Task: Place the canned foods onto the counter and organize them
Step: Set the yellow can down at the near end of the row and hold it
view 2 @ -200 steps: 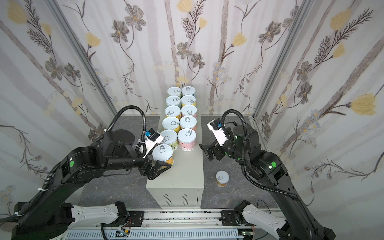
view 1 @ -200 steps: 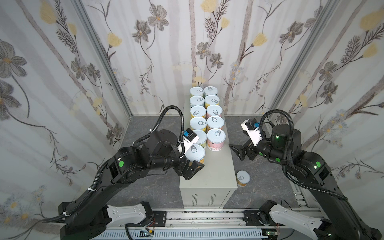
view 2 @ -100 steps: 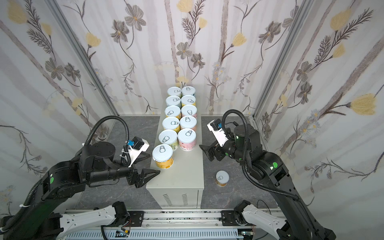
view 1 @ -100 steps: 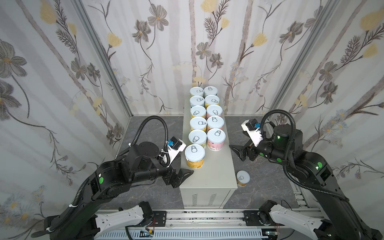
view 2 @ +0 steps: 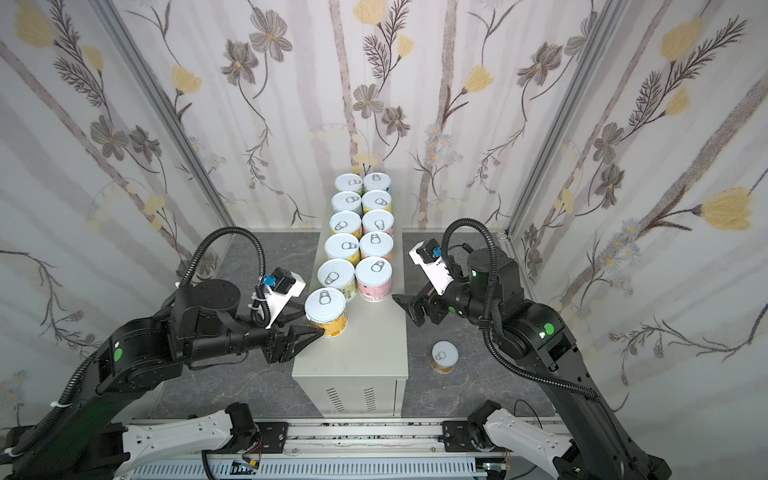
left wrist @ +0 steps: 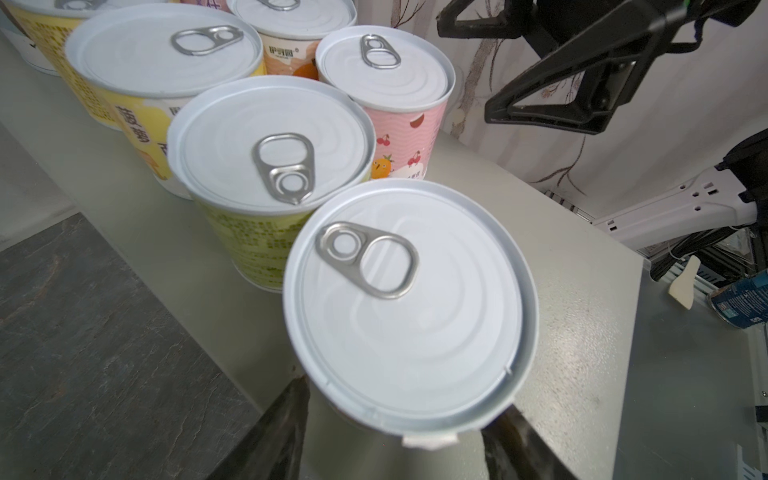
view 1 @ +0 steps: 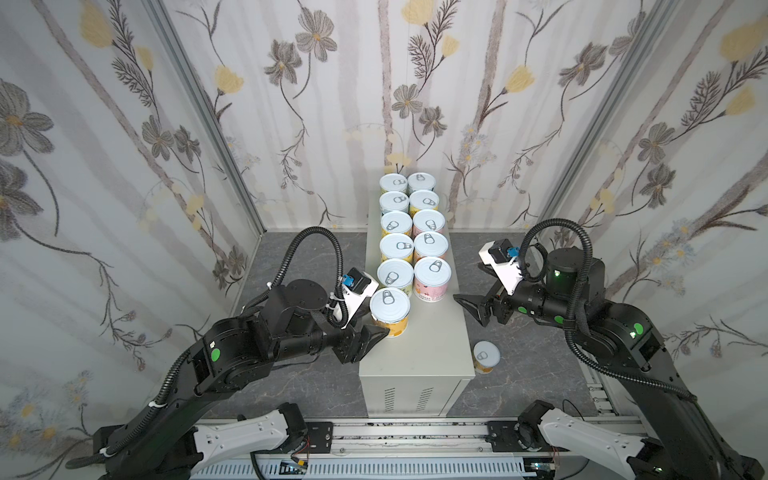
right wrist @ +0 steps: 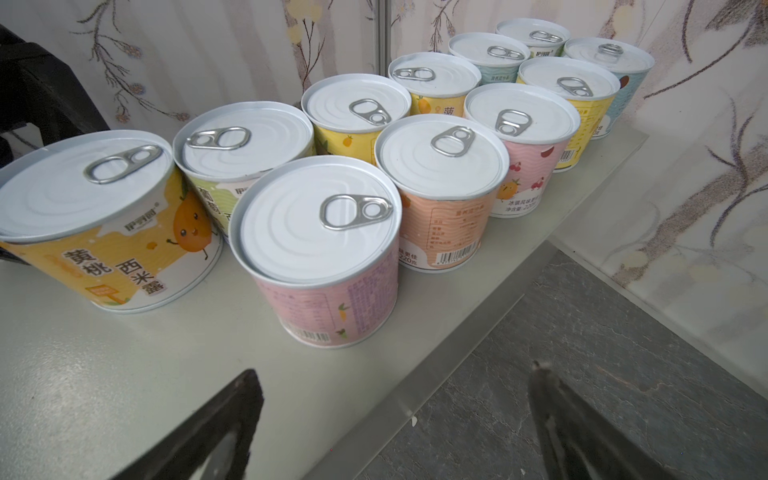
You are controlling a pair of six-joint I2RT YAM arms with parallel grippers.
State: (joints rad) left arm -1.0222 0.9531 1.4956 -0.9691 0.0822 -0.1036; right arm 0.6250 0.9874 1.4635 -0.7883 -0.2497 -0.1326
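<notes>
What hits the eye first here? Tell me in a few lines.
A tidy double row of fruit cans fills the far part of the grey-beige counter, and the left gripper straddles an eleventh, orange-labelled can at the row's near left end. One stray can stands alone on the dark marbled floor, right of the counter, near the open right gripper.

Bright, even, diffuse light; shadows faint and soft. In both top views, the wall posts (view 1: 209,124) at 10 and 2 o'clock slant outward toward the top. Left wrist view: fingers (left wrist: 282,432) blurred.
</notes>
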